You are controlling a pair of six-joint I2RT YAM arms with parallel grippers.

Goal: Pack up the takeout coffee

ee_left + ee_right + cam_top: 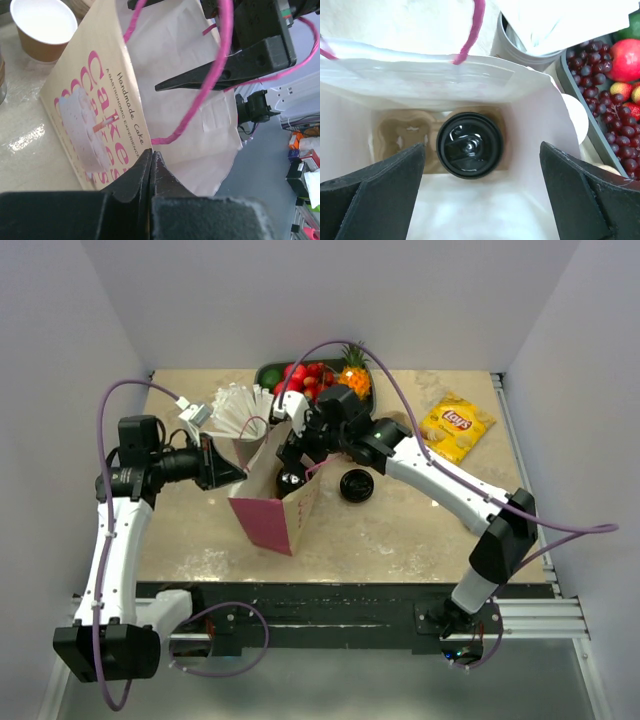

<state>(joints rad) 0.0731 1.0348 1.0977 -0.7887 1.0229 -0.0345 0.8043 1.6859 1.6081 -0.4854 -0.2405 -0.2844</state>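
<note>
Right wrist view looks straight down into the bag [420, 75], and the coffee [469, 145] is sitting upright at the bottom, parked in a pulp carrier [395, 132]. You only see its black lid from up here. The right claw [482, 147] hangs directly above it with both fingers [375, 195] spread wide, one on each side of the lid and not touching it. So it's let go and gripping nothing.

From the top camera, the right arm comes up from its base at the near right, runs far and left across the table [400, 530], then bends at the wrist so the claw points down into the bag's mouth. The bag stands about mid-table.

The left claw [151, 157] is clenched on the bag's left rim. In its own camera the two fingers meet right on the paper edge. That arm rises from the near left, then turns right toward the bag and lies roughly level.

Other stuff: a loose lid [357, 485] just right of the bag, chips [456, 427] at the far right, a fruit tray [262, 373] on the far side, and a lidless cup [42, 25] near the bag.
</note>
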